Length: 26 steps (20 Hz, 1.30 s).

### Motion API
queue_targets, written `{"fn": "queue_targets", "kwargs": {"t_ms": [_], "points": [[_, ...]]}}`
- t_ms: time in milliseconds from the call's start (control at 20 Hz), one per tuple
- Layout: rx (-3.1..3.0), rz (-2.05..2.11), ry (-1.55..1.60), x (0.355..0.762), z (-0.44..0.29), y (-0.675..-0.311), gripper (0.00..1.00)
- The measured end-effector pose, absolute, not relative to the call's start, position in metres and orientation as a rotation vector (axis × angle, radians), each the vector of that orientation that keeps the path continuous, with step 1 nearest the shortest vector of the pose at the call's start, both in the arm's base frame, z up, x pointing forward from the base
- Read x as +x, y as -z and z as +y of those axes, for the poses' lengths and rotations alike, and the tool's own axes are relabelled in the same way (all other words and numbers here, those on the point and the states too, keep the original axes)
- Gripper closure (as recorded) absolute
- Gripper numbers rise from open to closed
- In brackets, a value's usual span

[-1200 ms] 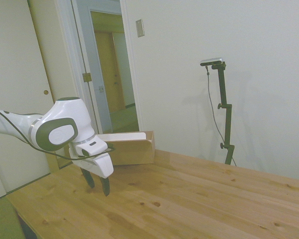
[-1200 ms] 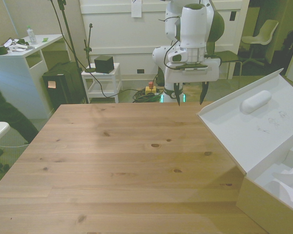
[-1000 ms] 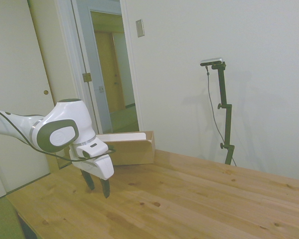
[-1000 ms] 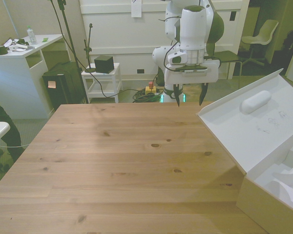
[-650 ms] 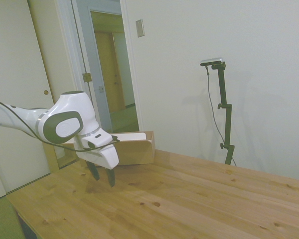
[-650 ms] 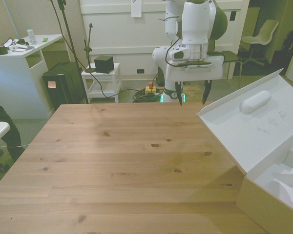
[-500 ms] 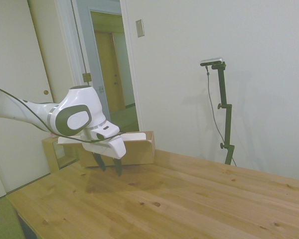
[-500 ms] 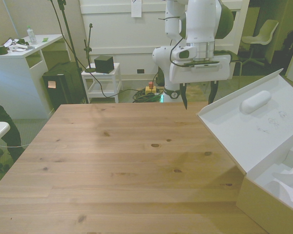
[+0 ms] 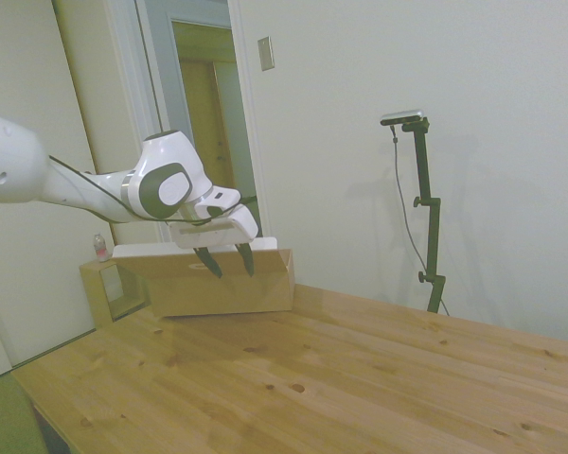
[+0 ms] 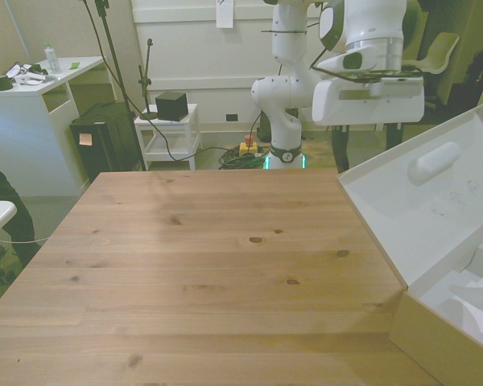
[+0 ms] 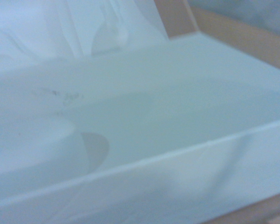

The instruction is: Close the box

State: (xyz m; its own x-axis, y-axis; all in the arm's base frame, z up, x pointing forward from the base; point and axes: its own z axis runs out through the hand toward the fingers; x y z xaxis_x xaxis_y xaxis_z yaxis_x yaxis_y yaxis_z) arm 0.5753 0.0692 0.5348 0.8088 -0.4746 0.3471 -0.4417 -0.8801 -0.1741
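The wooden table [image 10: 201, 265] fills most of the front view, its planks bare apart from knots. The box [image 10: 447, 322] stands at the table's edge on the front view's right, partly cut off by the frame; in the side view it sits at the far end of the table [image 9: 360, 378], before the doorway. It is a tan cardboard box [image 9: 222, 284], long and low, with a white interior. Its lid [image 10: 419, 205] is open, hinged up and leaning back at a slant, the white inner face turned toward the table. On that face is a rounded oblong bulge [image 10: 435, 162] and some faint marks. White moulded lining shows inside the box body. The wrist view, blurred, shows the same white lid [image 11: 168, 135] with its raised rim from close by.

The white arm [image 9: 95, 184] reaches above the box. The gripper [image 9: 226, 260] hangs over the lid's upper edge, its two dark fingers [image 9: 208, 262] spread apart and pointing down, holding nothing.
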Motion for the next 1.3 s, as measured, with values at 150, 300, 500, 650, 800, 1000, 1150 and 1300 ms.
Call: {"fn": "queue_targets", "kwargs": {"t_ms": [150, 300, 500, 650, 800, 1000, 1150, 1300], "points": [[-2.913, 0.655, 0.662, 0.605, 0.096, -0.564, 0.00], [-2.907, 0.592, 0.693, 0.626, 0.126, -0.594, 0.00], [-2.885, 0.563, 0.712, 0.657, 0.145, -0.614, 0.00], [-2.883, 0.576, 0.715, 0.677, 0.141, -0.620, 0.00], [-2.875, 0.609, 0.706, 0.680, 0.125, -0.624, 0.00], [-2.907, 0.690, 0.618, 0.657, 0.087, -0.611, 0.00], [-2.950, 0.790, 0.525, 0.631, 0.050, -0.586, 0.00], [-2.942, 0.942, 0.440, 0.599, 0.013, -0.567, 0.00]]}}
